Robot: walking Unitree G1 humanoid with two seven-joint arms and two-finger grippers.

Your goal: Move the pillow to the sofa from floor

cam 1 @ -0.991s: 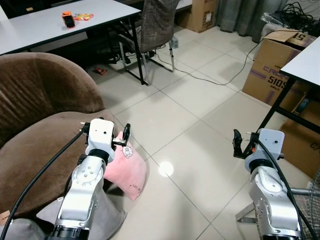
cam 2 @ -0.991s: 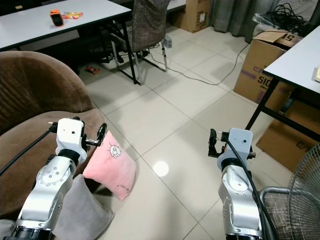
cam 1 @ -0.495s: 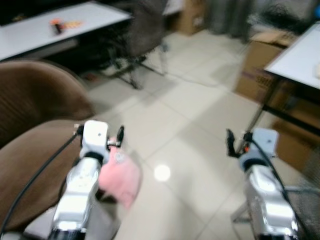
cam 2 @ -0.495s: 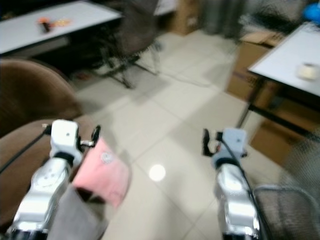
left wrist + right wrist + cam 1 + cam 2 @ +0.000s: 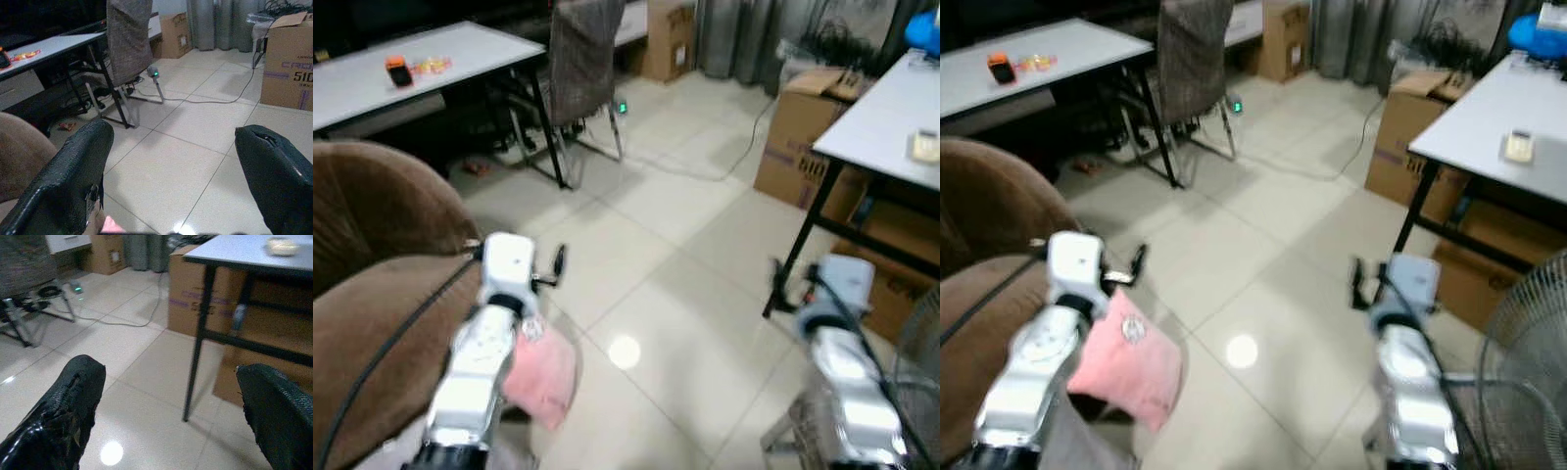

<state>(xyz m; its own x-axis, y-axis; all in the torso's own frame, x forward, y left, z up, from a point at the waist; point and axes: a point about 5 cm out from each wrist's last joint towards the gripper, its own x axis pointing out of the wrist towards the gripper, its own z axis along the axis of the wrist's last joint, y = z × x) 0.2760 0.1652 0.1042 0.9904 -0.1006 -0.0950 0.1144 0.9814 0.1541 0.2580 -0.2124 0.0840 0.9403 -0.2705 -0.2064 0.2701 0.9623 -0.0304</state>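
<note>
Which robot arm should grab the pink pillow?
Probably the left. The left gripper is high above the pink pillow, beside the brown sofa. The right gripper is farther off, over bare floor.

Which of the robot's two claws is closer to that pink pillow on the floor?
The left. The left gripper hangs high above the pink pillow, which lies on the floor against the brown sofa. The right gripper is well off to the pillow's right, over bare tiles.

Pillow (image 5: 1126, 359) half hidden behind left arm (image 5: 1038, 352) — print on it too blurred to read. Sofa (image 5: 372, 294) cut off at frame edge. Fan (image 5: 1518, 392) cropped too.
</note>
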